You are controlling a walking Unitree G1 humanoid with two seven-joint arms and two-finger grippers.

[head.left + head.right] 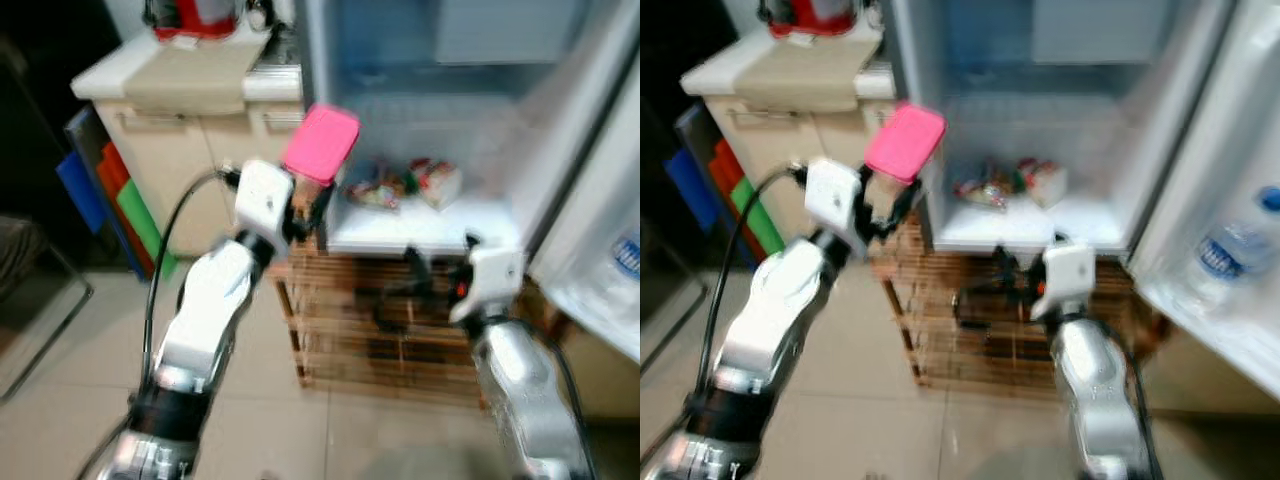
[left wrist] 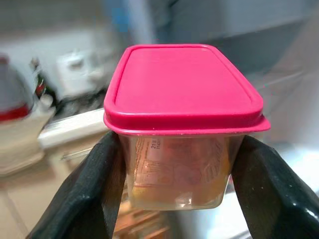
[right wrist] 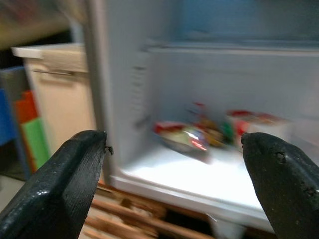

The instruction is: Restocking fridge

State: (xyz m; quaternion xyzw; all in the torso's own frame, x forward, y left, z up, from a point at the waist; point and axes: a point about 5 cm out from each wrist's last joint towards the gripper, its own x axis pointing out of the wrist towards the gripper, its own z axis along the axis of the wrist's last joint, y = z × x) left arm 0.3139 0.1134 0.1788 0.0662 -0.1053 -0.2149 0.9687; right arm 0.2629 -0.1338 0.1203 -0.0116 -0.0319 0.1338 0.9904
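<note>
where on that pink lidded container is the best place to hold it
Probably the clear body just under the pink lid's rim, gripped across its flat side walls. The left tool holds the container that way now, a finger on each side, the overhanging rim a stop against slipping.

Motion blur smeared both head views — the open white fridge interior (image 1: 440,120) glowed brightest, its shelf washed out. The clear plastic container with a pink lid (image 2: 182,124) stayed sharp at the wrist — its background soft, left edge pale.

left pincer (image 2: 174,194) clamped, right pincer (image 3: 174,169) seemingly spread
</note>
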